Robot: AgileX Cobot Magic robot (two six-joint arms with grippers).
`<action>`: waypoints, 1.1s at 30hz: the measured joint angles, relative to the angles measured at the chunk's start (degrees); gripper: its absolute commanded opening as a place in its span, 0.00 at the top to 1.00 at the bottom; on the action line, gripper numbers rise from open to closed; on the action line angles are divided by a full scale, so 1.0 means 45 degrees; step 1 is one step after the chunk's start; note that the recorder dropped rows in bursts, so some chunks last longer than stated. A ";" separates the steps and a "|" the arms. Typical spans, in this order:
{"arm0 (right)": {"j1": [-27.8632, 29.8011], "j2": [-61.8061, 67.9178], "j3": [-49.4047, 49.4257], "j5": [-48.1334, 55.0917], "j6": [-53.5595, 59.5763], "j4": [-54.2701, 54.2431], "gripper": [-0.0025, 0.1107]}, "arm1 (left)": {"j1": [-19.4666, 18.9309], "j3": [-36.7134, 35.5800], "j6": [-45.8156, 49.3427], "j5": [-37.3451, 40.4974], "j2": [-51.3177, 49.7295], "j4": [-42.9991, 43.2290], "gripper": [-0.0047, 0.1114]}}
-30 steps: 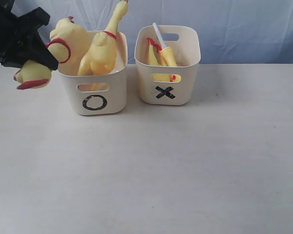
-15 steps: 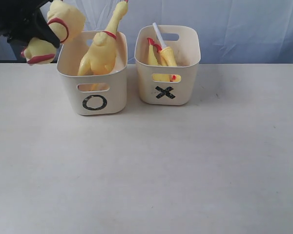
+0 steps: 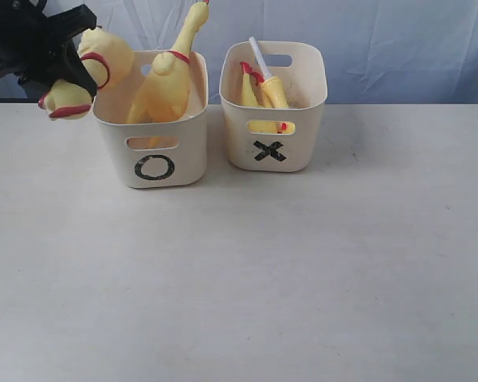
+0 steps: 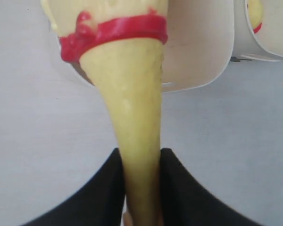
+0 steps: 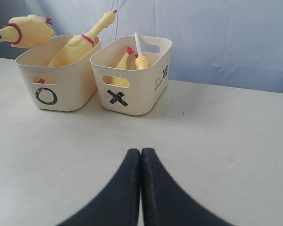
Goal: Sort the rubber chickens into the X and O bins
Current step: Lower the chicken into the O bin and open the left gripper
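My left gripper (image 3: 72, 70) hangs at the upper left, shut on the neck of a yellow rubber chicken (image 3: 102, 54) just past the O bin's (image 3: 153, 163) left rim. Its head (image 3: 66, 102) droops outside the bin. In the left wrist view the neck (image 4: 137, 141) is pinched between the black jaws, below the red ring (image 4: 114, 31). A second chicken (image 3: 167, 83) leans in the O bin with its neck sticking up. Another chicken (image 3: 259, 91) lies in the X bin (image 3: 275, 151). My right gripper (image 5: 141, 153) is shut and empty over the table.
The two bins stand side by side at the back of the pale table (image 3: 239, 278), against a blue-white backdrop. A white stick (image 3: 258, 54) pokes out of the X bin. The right gripper is out of the exterior view.
The left gripper lifted the held chicken higher beside the O bin's left rim, then settled slightly lower. The right gripper and both bins stayed put.
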State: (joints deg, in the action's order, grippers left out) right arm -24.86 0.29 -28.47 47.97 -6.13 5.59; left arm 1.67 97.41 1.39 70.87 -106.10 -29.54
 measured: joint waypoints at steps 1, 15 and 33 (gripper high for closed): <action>0.0000 0.0000 0.0000 0.0000 0.0000 0.0000 0.98 | 0.0000 0.0000 0.0003 0.0000 0.0000 0.0000 0.96; 0.0000 0.0000 0.0000 0.0000 0.0025 -0.0012 0.98 | 0.0801 0.0025 -0.0006 -0.0290 -0.0442 -0.0002 0.96; 0.0000 0.0000 0.0000 0.0000 -0.0002 -0.0012 0.98 | 0.0881 0.0025 -0.0217 -0.0923 -0.0843 0.0643 0.96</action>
State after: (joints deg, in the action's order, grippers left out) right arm -24.86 0.29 -28.47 47.97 -6.14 5.53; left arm 5.64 97.53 0.42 66.72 -109.89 -26.64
